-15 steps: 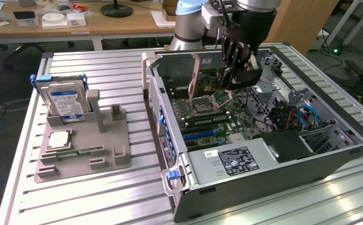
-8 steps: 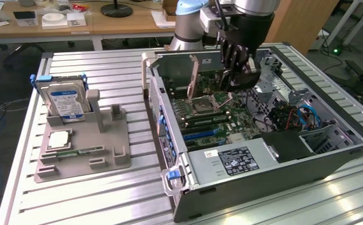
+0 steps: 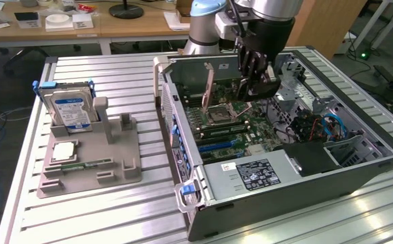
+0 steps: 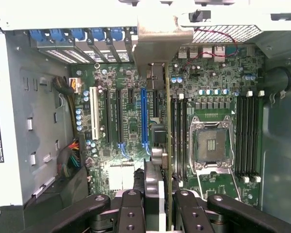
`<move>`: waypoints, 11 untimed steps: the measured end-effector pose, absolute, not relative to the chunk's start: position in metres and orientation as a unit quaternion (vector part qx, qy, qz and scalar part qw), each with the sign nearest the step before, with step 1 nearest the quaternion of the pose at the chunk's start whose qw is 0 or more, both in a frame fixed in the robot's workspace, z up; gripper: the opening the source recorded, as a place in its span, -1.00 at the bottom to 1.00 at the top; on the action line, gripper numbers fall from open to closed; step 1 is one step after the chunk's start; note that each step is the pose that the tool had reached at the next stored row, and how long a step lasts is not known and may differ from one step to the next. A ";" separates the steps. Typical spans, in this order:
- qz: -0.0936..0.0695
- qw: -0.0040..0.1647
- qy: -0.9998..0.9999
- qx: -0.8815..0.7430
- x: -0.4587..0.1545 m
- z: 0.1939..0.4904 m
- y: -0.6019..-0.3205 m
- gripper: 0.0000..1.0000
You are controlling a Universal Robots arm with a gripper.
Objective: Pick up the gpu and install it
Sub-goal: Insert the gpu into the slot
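Note:
My gripper (image 3: pixel 254 87) reaches down into the open computer case (image 3: pixel 183 152) and is shut on the gpu (image 3: pixel 225 91). In the wrist view the gpu (image 4: pixel 167 121) stands on edge between my fingers (image 4: pixel 131 208). Its silver end bracket (image 4: pixel 162 41) points toward the case's rear slot openings with blue clips. The card hangs over the motherboard (image 4: pixel 121 131), between the long blue slot (image 4: pixel 144 116) and the memory slots beside the CPU socket (image 4: pixel 212 145). I cannot tell whether its lower edge touches a slot.
On the exterior view's left, a grey fixture (image 3: pixel 91 173) holds a silver hard drive with a blue label (image 3: pixel 71 112), a square chip (image 3: pixel 62 151) and a thin memory stick (image 3: pixel 88 163). Metal brackets, cables (image 3: pixel 332 127) and case walls crowd the gripper.

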State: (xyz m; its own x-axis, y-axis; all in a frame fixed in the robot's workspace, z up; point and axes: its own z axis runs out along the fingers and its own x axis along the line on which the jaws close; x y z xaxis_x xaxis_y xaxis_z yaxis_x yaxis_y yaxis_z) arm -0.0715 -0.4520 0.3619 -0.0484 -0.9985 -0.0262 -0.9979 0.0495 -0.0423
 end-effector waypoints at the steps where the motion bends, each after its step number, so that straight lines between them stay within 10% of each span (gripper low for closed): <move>1: -0.006 0.024 0.724 -0.689 -0.072 0.362 -0.452 -0.44; 11: -0.006 0.024 0.724 -0.689 -0.072 0.352 -0.452 -0.44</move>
State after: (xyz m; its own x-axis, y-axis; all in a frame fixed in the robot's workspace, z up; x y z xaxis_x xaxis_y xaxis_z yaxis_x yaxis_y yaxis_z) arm -0.0716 -0.4521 0.3523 -0.0485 -0.9985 -0.0265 -0.9979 0.0496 -0.0423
